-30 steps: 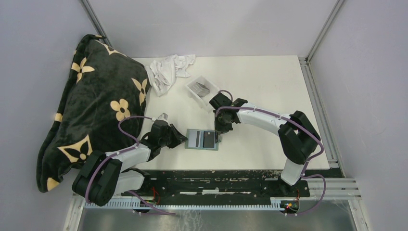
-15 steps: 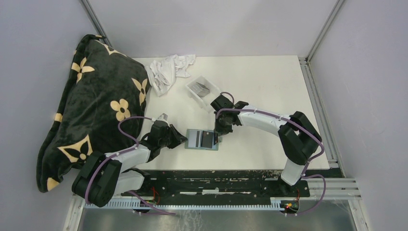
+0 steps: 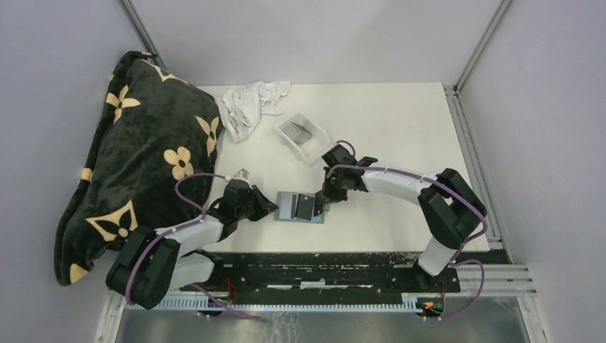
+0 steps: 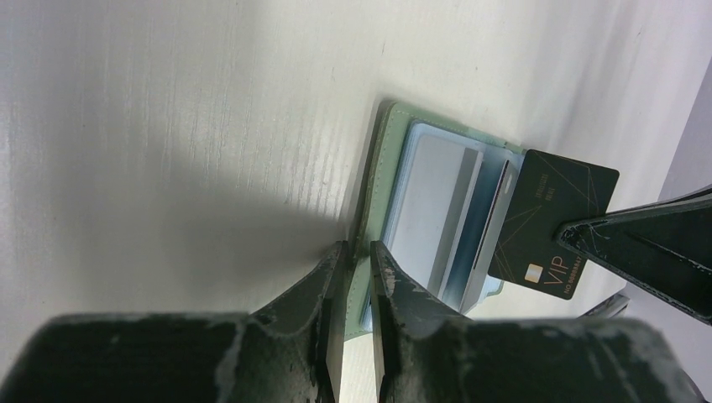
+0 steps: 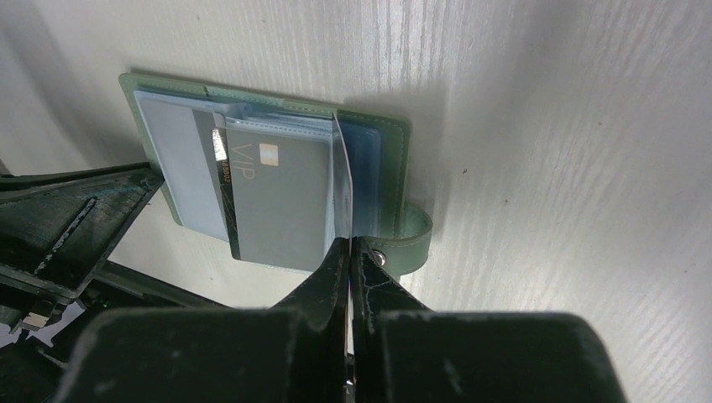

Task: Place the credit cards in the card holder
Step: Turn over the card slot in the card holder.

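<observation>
Overhead, shows the card holder (image 3: 300,207) lying open on the table (image 3: 400,128) between the left gripper (image 3: 269,209) and the right gripper (image 3: 325,205), with a clear tray (image 3: 301,133) farther back. At the left wrist, shows jaws narrowed onto the holder's green cover edge, and a dark VIP credit card (image 4: 550,222) sticking out of a slot. At the right wrist, shows jaws nearly together, pinching that card, seen edge-on.

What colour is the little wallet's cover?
The card holder is pale green, clearest in the right wrist view.
</observation>
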Robot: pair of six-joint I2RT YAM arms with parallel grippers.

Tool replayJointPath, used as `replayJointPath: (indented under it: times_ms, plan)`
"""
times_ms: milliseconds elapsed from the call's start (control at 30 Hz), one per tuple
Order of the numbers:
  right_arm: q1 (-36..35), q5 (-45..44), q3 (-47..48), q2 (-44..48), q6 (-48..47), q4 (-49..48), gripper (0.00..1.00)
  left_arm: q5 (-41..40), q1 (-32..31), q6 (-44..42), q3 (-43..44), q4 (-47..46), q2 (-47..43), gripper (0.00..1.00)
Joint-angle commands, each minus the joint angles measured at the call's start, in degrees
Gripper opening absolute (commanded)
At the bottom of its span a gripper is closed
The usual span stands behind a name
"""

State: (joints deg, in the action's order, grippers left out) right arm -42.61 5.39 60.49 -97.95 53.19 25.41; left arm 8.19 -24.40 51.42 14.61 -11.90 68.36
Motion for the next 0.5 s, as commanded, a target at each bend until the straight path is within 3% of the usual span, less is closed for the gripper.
replayJointPath:
  times_ms: [0, 467]
  plan:
    - [0.43, -0.03, -3.06, 0.67, 1.29, -1.69, 0.01, -0.88, -0.28, -1.99, -0.34, 7.49, -0.01, 0.23]
    - [2.3, -2.56, -4.12, 3.18, -1.23, 1.14, 0.01, -1.86, -0.23, -2.6, 1.3, 10.28, 1.07, 0.22]
